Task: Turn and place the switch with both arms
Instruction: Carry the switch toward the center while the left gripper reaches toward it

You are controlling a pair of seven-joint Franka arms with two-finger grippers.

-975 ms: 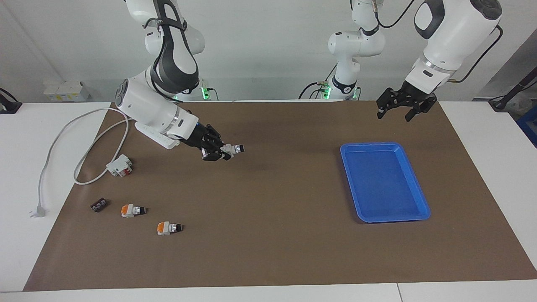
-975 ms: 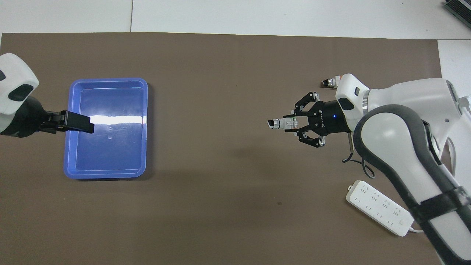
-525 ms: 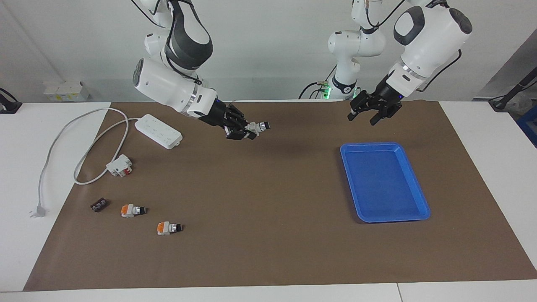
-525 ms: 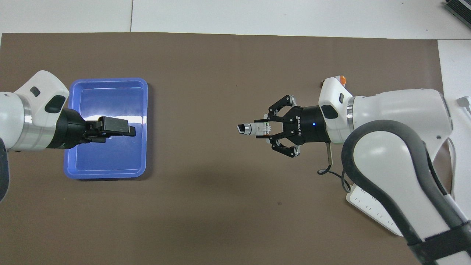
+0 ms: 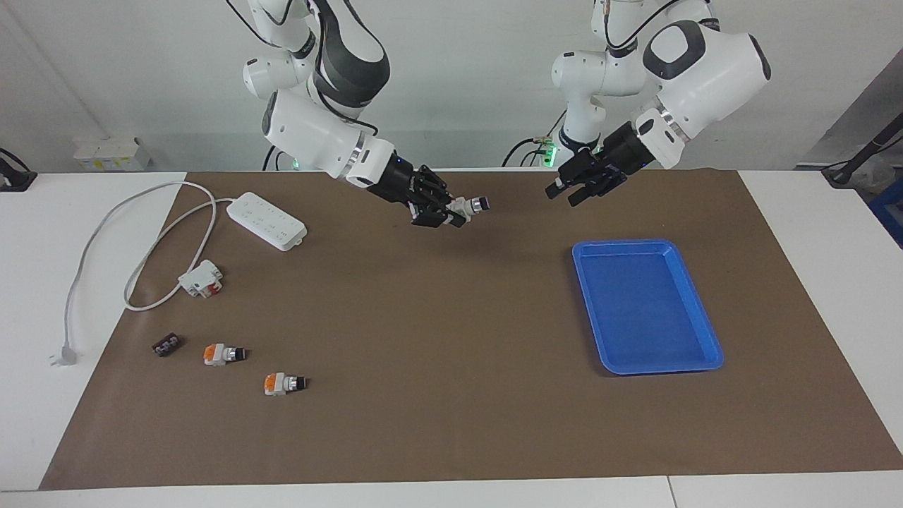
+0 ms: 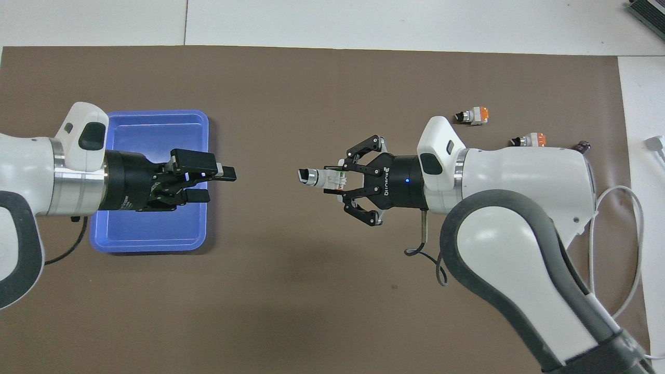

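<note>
The right gripper (image 5: 443, 209) is raised over the middle of the brown mat, its fingers closed on the switch (image 5: 471, 205). The switch is held level, black knob pointing toward the left gripper (image 5: 573, 189). The left gripper hangs over the edge of the blue tray (image 5: 647, 305), on the tray's side nearer to the right gripper; its fingers are parted and hold nothing. An open gap separates the knob from the left gripper's fingertips.

The work surface is a white table (image 5: 28, 282) covered by the brown mat (image 5: 451, 395). A plain white wall stands at the robots' end.

Toward the right arm's end of the table lie a white power strip (image 5: 267, 221) with its grey cable (image 5: 134, 240) and plug (image 5: 63, 355), a white block with red parts (image 5: 201, 278), a small black part (image 5: 166, 345) and two orange-based switches (image 5: 223, 353) (image 5: 283, 383).

View differences:
- The facing view shows both grippers lifted clear of the mat, and the whole power strip and white block.
- The overhead view shows the left gripper (image 6: 210, 181) overlapping the tray (image 6: 150, 236), the grippers aligned tip to tip, and the switch (image 6: 324, 178) white body clamped in the right gripper (image 6: 345, 179). The right arm hides the power strip.
</note>
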